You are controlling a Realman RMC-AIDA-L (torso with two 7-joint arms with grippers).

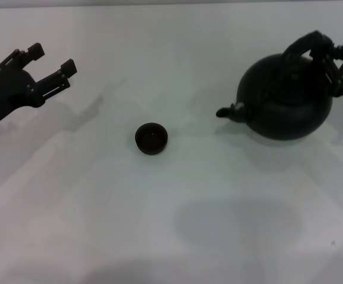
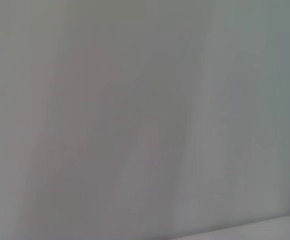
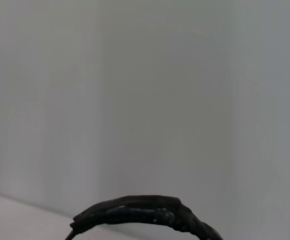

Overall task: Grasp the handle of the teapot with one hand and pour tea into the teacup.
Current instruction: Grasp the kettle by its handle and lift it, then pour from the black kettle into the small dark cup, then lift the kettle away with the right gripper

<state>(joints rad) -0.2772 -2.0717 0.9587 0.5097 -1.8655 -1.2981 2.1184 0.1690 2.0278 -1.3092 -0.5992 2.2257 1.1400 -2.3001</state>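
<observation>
The teapot (image 1: 285,97) is gripped at its handle (image 1: 301,44) by the right gripper (image 1: 325,59); spout aimed left at the teacup (image 1: 151,138). The left gripper (image 1: 50,59) is parked wide open.

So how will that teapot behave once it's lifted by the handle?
The teapot looks big and round next to the teacup, so probably heavy. Hung from its arched handle at the right gripper, it may swing; the spout side could dip.
</observation>
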